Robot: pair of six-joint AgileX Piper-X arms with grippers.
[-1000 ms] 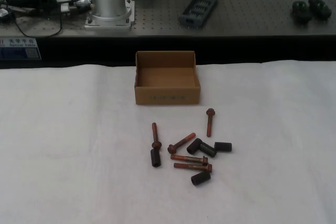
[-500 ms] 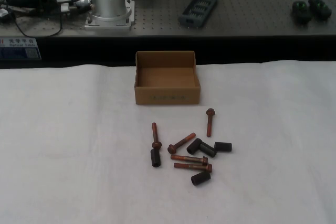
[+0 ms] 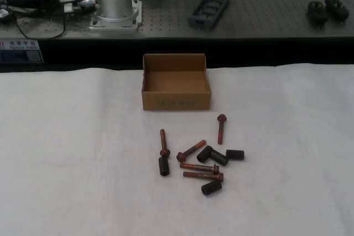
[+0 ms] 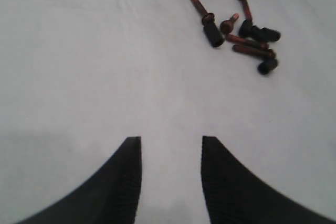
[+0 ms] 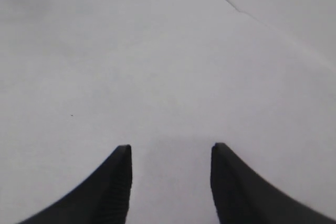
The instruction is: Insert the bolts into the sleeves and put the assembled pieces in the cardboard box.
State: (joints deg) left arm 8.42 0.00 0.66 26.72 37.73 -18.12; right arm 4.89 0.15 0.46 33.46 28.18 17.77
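Several rusty red bolts [image 3: 199, 167] and several short black sleeves [image 3: 211, 187] lie scattered on the white cloth in the middle of the bench. One bolt [image 3: 221, 128] lies apart, closer to the cardboard box [image 3: 176, 102], which stands open behind the pile. In the left wrist view the same pile [image 4: 247, 38] lies well beyond my left gripper [image 4: 171, 141], which is open over bare cloth. My right gripper [image 5: 170, 149] is open too, with nothing but white cloth between and beyond its fingers.
White cloth [image 3: 72, 153] covers the bench on both sides of the pile. Behind it runs a dark perforated table with a metal cylinder base [image 3: 113, 4], a dark tray [image 3: 209, 7] and cables.
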